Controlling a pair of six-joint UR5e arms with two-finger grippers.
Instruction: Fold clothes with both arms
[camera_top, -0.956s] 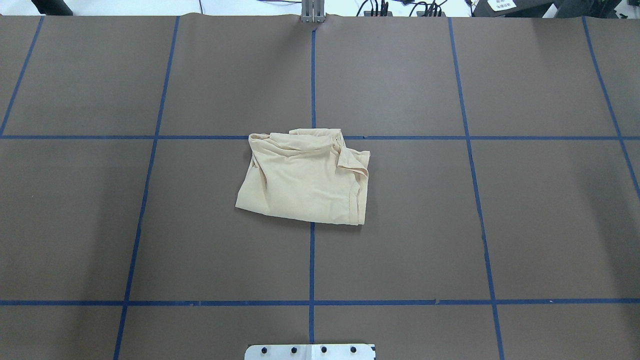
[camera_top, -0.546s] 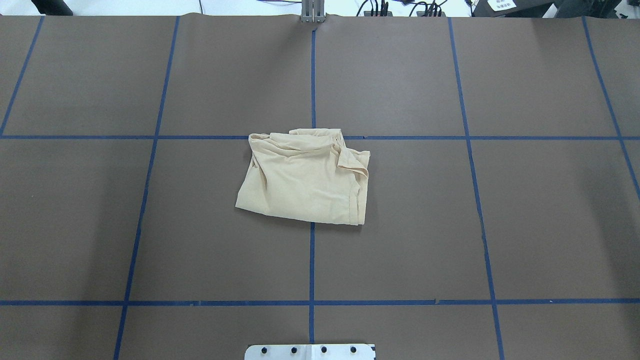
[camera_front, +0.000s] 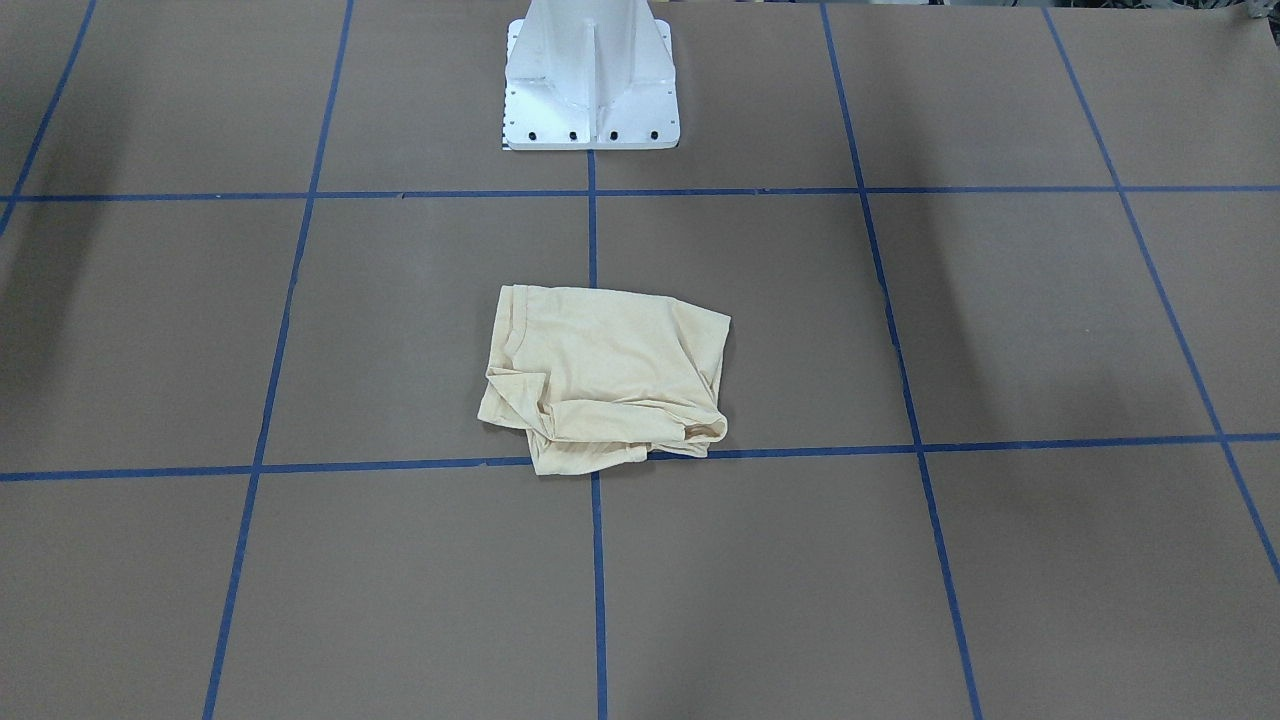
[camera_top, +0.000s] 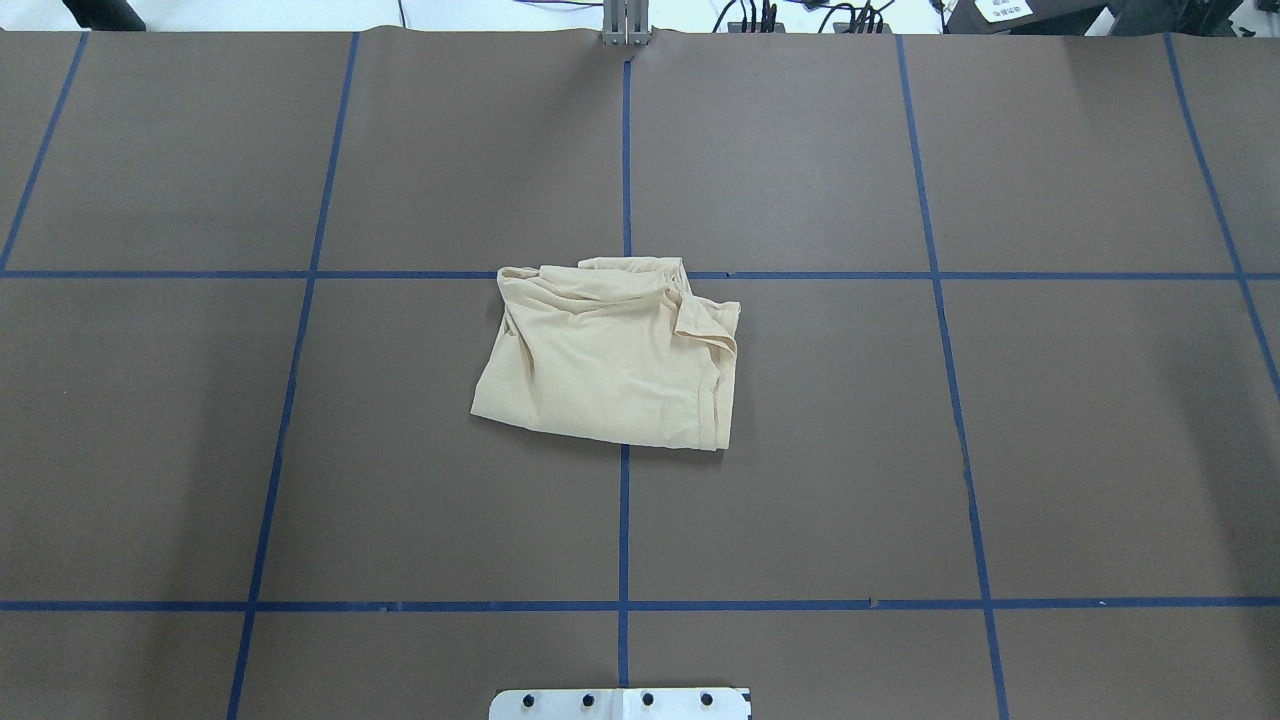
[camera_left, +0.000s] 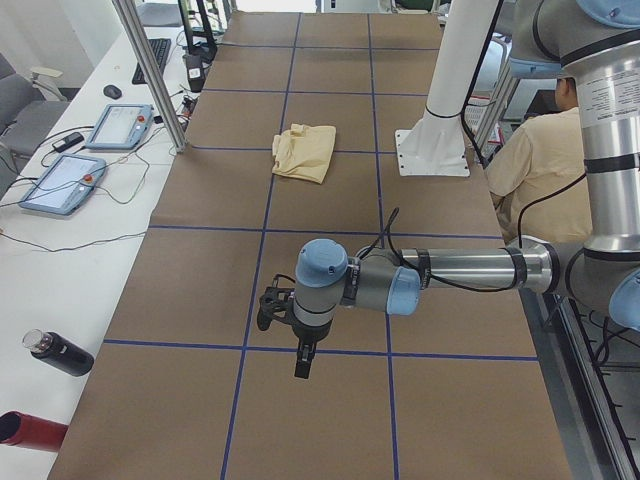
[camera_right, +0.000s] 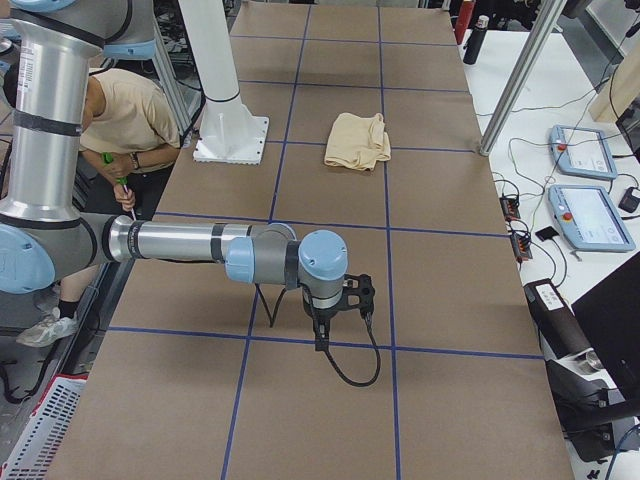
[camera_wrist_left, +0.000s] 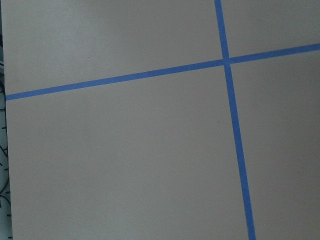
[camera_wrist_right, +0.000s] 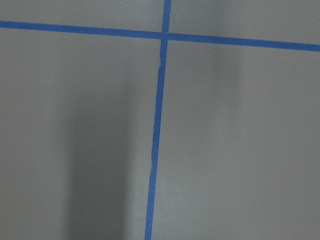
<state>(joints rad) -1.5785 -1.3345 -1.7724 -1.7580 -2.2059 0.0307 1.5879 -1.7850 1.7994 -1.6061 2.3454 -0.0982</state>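
The pale cream-yellow shirt (camera_top: 610, 360) lies folded into a small, rumpled, roughly square bundle at the table's centre, across the blue tape lines. It also shows in the front-facing view (camera_front: 605, 370) and both side views (camera_left: 305, 152) (camera_right: 362, 140). No print or neck label shows. My left gripper (camera_left: 278, 308) hovers well above bare table, far from the shirt, near the table's left end. My right gripper (camera_right: 321, 320) hovers likewise near the right end. I cannot tell whether either is open or shut. Both wrist views show bare table and tape, the left one also a strip with cables beyond the table's edge.
The white bolted pedestal (camera_front: 590, 80) stands at the robot's side of the table. A seated person (camera_left: 540, 160) is behind it. A side bench holds tablets (camera_left: 60, 180) and bottles (camera_left: 55, 352). A metal pole (camera_left: 150, 70) stands at the table's far edge.
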